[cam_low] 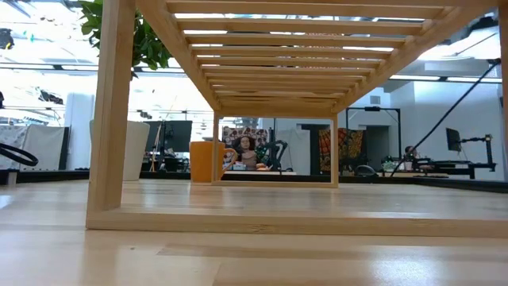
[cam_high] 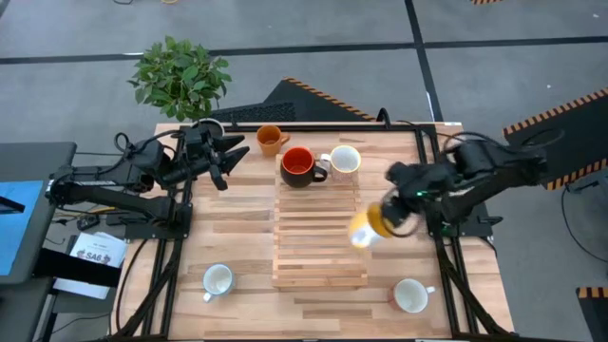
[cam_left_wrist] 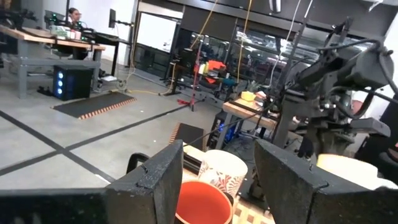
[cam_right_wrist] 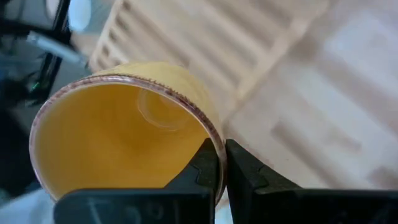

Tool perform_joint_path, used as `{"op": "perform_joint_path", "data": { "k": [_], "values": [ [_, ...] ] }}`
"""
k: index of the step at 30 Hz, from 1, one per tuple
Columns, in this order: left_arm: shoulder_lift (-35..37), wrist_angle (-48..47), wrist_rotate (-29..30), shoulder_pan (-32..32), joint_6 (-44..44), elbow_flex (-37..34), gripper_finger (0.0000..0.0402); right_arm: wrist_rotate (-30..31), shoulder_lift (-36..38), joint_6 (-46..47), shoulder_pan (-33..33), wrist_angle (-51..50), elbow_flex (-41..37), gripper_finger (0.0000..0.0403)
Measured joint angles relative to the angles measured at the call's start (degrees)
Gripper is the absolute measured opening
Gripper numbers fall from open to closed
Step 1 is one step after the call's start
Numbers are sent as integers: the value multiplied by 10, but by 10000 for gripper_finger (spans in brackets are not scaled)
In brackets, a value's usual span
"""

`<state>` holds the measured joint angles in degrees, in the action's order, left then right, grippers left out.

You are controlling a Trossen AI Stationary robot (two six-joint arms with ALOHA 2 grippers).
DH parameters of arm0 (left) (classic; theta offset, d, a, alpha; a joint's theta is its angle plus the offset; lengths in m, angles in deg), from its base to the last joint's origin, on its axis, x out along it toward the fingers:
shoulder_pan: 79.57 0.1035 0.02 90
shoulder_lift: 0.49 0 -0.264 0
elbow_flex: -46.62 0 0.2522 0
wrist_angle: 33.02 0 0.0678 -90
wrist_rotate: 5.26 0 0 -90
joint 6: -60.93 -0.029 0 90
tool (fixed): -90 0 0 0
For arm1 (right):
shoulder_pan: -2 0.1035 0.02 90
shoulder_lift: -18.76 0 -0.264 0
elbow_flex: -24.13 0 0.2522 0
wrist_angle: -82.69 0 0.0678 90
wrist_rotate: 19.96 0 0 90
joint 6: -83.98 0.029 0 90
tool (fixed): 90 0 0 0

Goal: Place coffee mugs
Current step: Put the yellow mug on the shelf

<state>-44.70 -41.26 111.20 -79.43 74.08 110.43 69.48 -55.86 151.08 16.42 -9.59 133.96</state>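
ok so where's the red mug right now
In the high view the red mug stands on the far end of the slatted wooden rack, between the orange mug on its left and a white mug on its right.

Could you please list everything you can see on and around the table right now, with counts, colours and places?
Orange mug: one, on the table at the far edge left of the rack.
Yellow mug: one, tilted, held over the rack's right edge.
Red mug: one, dark outside, on the rack's far end.
White mugs: three; one beside the red mug, one near left, one near right.
Slatted rack: one, pale wood, table centre.
Plant: one, green, beyond the far left corner.
Left gripper: jaws open, far left.
Right gripper: jaws shut on the yellow mug's rim.
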Motion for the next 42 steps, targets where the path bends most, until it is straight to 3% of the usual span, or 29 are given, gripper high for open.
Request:
{"op": "perform_joint_path", "data": {
  "k": [6,12,20,28,42],
  "values": [
    [0,0,0,0,0,0,182,38,-113,-65,-58,-76,84,35],
    [0,-1,1,0,1,0,182,38,-164,-114,-96,-87,106,35],
    [0,-2,1,0,1,0,182,38,-172,-119,-117,-107,108,35],
    [0,-8,1,0,1,0,182,37,-192,-134,-123,-108,107,74],
    [0,-19,14,0,2,0,182,49,-190,-139,-139,-87,107,80]
  ]
}}
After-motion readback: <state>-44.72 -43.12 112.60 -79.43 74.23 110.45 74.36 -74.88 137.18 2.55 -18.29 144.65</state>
